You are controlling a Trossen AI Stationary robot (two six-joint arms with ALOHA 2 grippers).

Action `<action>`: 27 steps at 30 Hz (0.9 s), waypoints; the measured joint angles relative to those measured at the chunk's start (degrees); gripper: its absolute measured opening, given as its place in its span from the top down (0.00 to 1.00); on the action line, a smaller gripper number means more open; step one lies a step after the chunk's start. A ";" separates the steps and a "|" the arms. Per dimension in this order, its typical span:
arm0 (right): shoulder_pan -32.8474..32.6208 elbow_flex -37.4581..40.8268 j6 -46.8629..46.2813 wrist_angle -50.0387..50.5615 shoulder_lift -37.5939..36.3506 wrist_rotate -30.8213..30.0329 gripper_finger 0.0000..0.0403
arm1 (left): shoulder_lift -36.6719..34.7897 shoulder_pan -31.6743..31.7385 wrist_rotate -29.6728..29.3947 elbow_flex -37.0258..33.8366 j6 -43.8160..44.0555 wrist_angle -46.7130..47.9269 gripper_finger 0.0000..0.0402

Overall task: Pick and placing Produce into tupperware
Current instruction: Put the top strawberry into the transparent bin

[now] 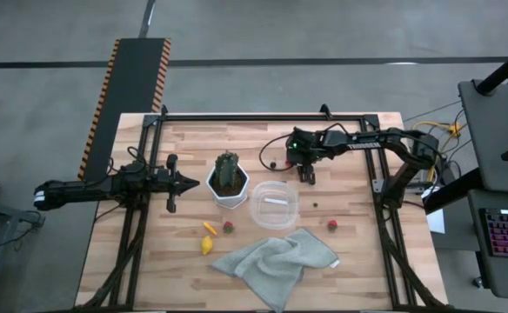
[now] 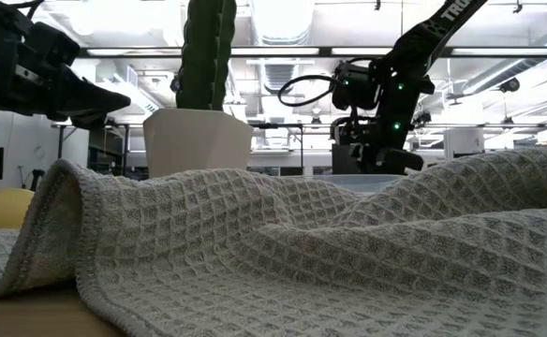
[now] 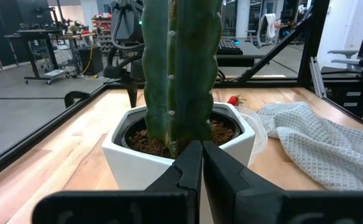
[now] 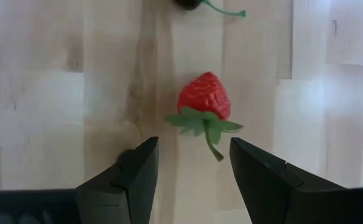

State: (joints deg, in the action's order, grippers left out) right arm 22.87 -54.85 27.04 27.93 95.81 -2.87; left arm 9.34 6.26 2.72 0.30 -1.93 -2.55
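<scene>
The right end effector (image 4: 191,165) hovers partly open over a small red strawberry (image 4: 204,96) on the wooden worktop (image 4: 57,93) — fingers straddling it for pickup. The left end effector (image 3: 201,163) waits pinched shut beside the white hexagonal cactus pot (image 3: 181,146) — clear of the clear plastic tub (image 1: 275,204)

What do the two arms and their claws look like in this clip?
Both arms are black. The right claw hangs from a housing with small green lights and a looped black cable. The left claw has wedge-shaped black fingers.

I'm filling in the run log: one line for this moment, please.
right gripper: open, above strawberry on table | left gripper: shut, idle beside cactus pot | tupperware: empty
</scene>
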 joint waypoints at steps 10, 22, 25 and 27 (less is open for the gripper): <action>0.13 0.09 -0.30 -0.12 0.00 0.05 0.53 | 0.00 -0.02 -0.02 0.00 0.00 -0.01 1.00; 0.15 0.20 -0.02 -0.34 0.00 0.06 0.58 | 0.00 -0.02 -0.02 0.00 0.01 0.00 1.00; 0.15 0.20 -0.02 -0.42 0.26 0.06 0.60 | 0.00 -0.01 -0.02 0.00 0.00 0.00 1.00; 0.15 0.20 0.00 -0.46 0.72 0.05 0.61 | 0.00 0.00 -0.02 0.00 0.00 0.00 1.00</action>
State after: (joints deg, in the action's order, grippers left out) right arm 23.03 -54.65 27.05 27.47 96.53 -2.81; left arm 9.34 6.26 2.70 0.30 -1.93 -2.55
